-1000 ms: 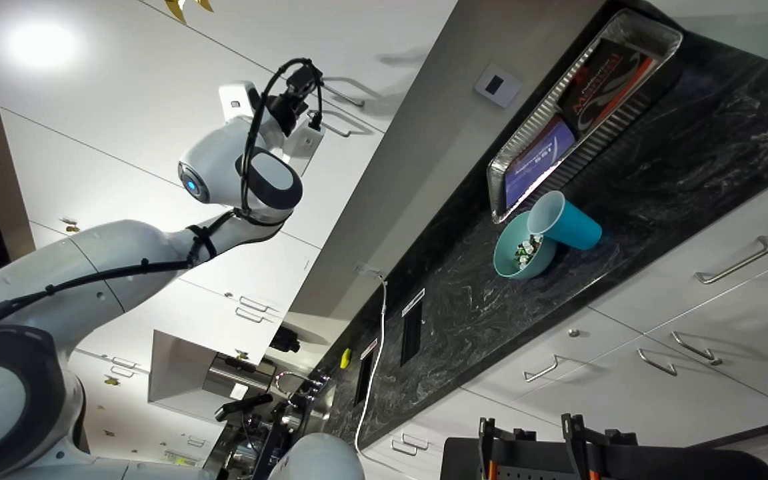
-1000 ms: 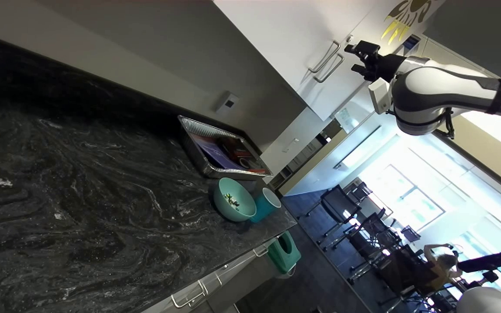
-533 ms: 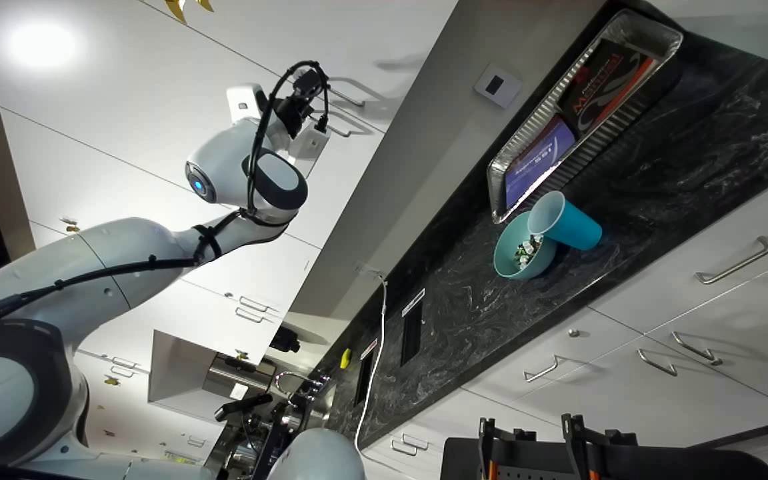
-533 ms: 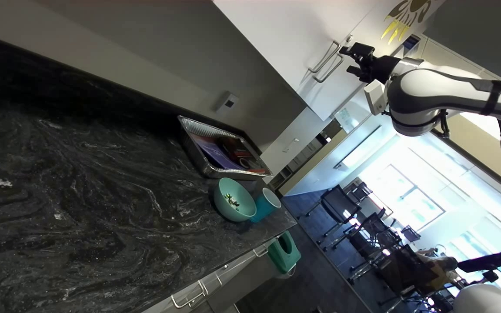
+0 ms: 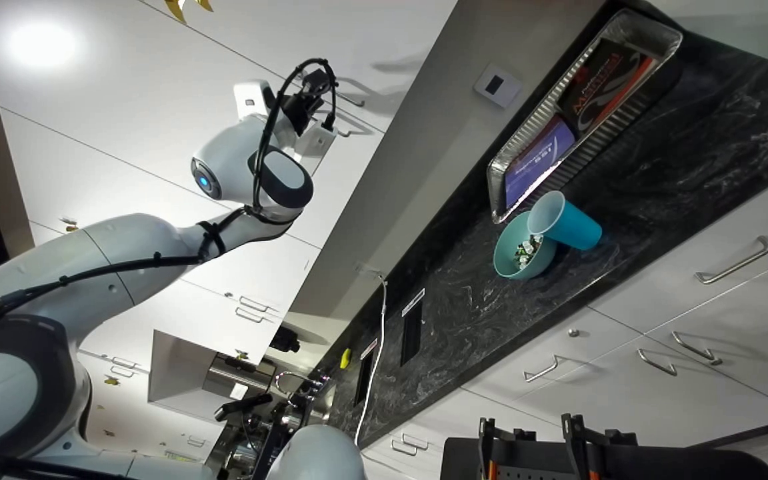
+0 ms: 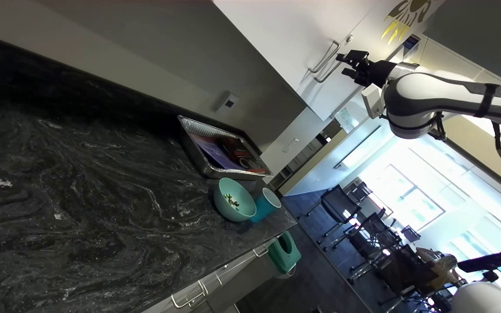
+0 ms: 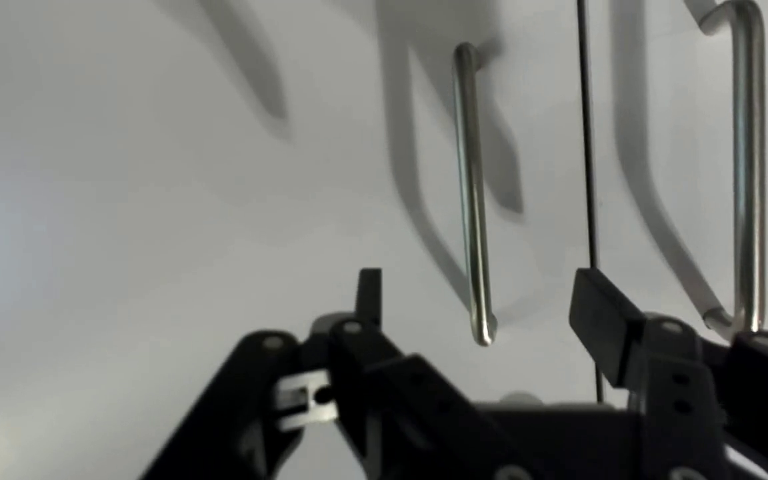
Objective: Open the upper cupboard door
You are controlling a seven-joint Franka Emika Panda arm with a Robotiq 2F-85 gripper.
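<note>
The upper cupboard door is a plain white panel (image 7: 157, 200) that fills the left of the wrist view. It stands closed, flush with its neighbour, and also shows in both exterior views (image 5: 364, 33) (image 6: 320, 101). Its silver bar handle (image 7: 472, 193) runs upright in the wrist view. My gripper (image 7: 476, 293) is open, with one finger on each side of the handle's lower end in that view. No finger touches the bar there; I cannot tell the depth gap. In both exterior views the gripper (image 5: 314, 93) (image 6: 344, 65) is close in front of the handles.
The neighbouring door's handle (image 7: 749, 167) stands right of the dark seam, close to my right finger. Below the cupboard are a dark counter (image 6: 102, 195), a foil tray (image 5: 504, 167), a teal bowl (image 5: 514, 257) and a blue cup (image 5: 574, 227). Lower drawers have bar handles (image 5: 734, 260).
My arm and gripper have moved closer to the handles: rightward in one exterior view, leftward and slightly down in another. The gripper stays open and the door has not moved.
</note>
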